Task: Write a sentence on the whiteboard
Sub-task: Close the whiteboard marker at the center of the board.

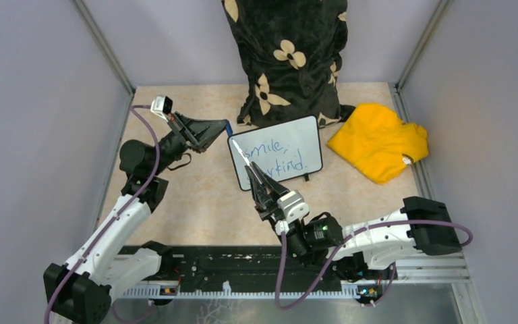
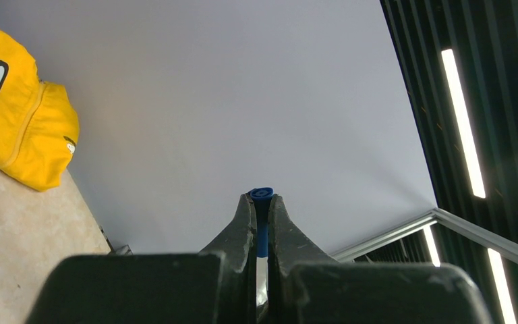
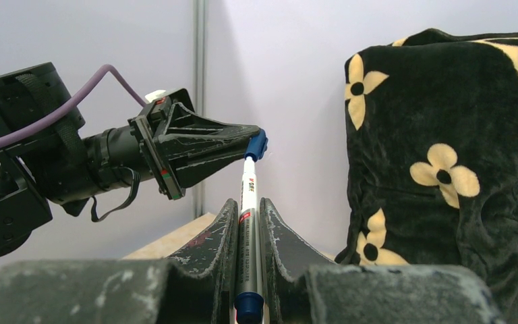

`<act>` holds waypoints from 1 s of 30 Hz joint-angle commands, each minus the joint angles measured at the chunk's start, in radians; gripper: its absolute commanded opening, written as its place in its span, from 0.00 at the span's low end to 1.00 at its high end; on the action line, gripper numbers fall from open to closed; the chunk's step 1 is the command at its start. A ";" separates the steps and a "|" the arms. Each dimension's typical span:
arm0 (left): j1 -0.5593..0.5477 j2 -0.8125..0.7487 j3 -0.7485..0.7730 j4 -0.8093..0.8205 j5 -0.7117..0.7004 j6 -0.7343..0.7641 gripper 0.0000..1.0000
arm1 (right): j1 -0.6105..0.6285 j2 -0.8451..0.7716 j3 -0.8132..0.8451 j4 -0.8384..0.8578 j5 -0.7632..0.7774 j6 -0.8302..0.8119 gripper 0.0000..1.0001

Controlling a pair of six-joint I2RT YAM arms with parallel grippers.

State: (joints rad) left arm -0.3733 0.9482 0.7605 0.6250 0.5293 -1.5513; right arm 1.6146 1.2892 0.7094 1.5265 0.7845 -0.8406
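Marker point(image 3: 248, 202) meets cap point(image 3: 257, 144): the right gripper point(image 1: 252, 167) is clamped on the pen's barrel, and the left gripper point(image 1: 221, 127) is pinched on the blue cap. The whiteboard point(image 1: 290, 138) stands mid-table before a floral cushion point(image 1: 286, 54). Its blue sentence point(image 1: 278, 154), beginning "smile," looks finished. Capping well likely means lining pen and cap on one axis, then pushing straight without side load.
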 commanded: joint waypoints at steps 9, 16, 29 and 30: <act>-0.016 -0.013 0.041 0.026 0.017 0.016 0.00 | 0.011 -0.011 0.045 0.057 0.006 0.005 0.00; -0.016 -0.025 0.038 0.033 0.004 0.020 0.00 | 0.011 -0.011 0.044 0.058 0.011 0.003 0.00; -0.019 -0.023 0.040 0.036 0.019 0.030 0.00 | 0.011 -0.015 0.042 0.067 0.011 -0.002 0.00; -0.021 -0.023 0.040 0.036 0.022 0.034 0.00 | 0.012 -0.015 0.042 0.068 0.012 -0.001 0.00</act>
State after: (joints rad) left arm -0.3866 0.9398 0.7719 0.6281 0.5339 -1.5330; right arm 1.6146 1.2892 0.7094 1.5269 0.7929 -0.8440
